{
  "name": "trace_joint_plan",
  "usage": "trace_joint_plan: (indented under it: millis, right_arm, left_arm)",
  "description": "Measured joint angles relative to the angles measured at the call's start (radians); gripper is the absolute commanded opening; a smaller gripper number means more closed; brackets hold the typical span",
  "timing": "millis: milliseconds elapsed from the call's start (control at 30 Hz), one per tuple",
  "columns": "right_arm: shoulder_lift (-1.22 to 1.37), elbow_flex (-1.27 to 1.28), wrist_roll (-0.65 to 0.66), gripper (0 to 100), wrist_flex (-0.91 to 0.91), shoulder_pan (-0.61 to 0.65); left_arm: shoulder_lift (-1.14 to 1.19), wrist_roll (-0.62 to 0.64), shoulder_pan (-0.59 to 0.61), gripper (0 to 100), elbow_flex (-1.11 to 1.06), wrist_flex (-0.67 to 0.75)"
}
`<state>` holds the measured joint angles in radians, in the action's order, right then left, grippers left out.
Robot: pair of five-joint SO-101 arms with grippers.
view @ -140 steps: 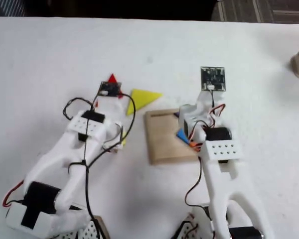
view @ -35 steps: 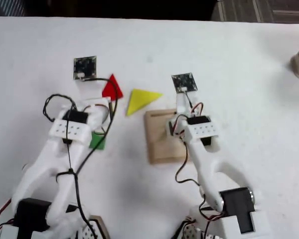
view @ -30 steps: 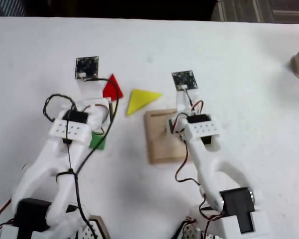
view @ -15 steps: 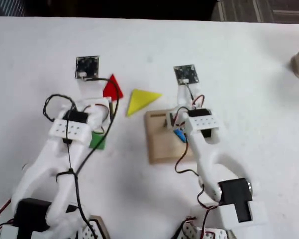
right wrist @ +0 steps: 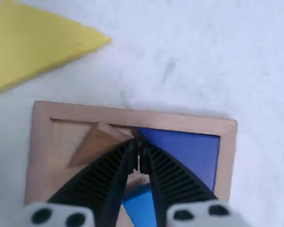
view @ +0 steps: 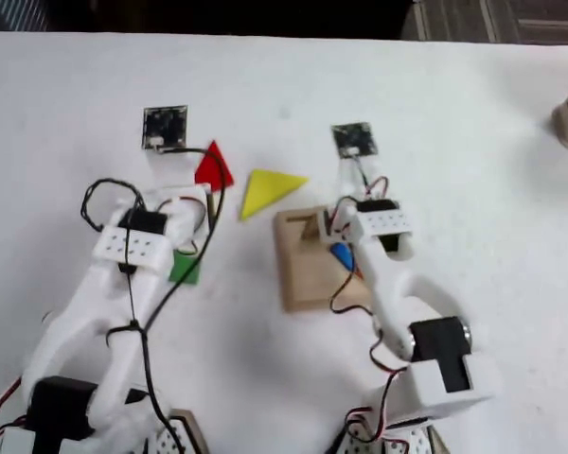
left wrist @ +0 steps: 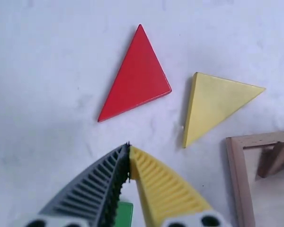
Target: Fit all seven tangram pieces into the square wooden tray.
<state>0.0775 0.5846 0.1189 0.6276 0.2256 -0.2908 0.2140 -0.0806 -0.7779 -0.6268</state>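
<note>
Your left hand (left wrist: 128, 152) is clenched with nothing between its tips, over the white surface (view: 95, 85) at about 7 o'clock of the red triangle piece (left wrist: 135, 78). The yellow triangle piece (left wrist: 210, 104) lies near the red one at 3 o'clock, not touching it. A green piece (view: 184, 269) is mostly hidden under that arm, so its shape is unclear. Your right hand (right wrist: 136, 144) is clenched too, above the square wooden tray (right wrist: 132, 116), at 5 o'clock of the yellow triangle; whether it pinches anything is hard to make out. In the tray lie a blue piece (right wrist: 184, 149), partly covered by the fingers, and a tan wooden triangle (right wrist: 97, 142).
</note>
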Motion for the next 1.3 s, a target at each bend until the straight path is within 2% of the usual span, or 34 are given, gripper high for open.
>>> trace_joint_plan:
  millis: [100,400,667,867,1133,1300]
  right_arm:
    - [0.011,-0.035,0.060,1.9,0.051,0.025]
    - [0.012,-0.046,0.080,1.9,0.112,0.048]
    - [-0.018,-0.018,0.152,1.9,0.210,0.112]
    - [-0.129,0.060,0.152,1.9,0.215,0.089]
    - [-0.123,0.101,0.152,1.9,0.232,0.091]
    - [-0.118,0.100,0.152,1.9,0.239,0.028]
  left_arm:
    - [0.000,0.002,0.000,3,0.000,0.000]
    - [0.000,0.002,0.000,3,0.000,0.000]
    - [0.000,0.000,0.000,3,0.000,0.000]
    - [0.000,0.002,0.000,3,0.000,0.000]
    - [0.000,0.002,0.000,3,0.000,0.000]
    - [0.000,0.000,0.000,3,0.000,0.000]
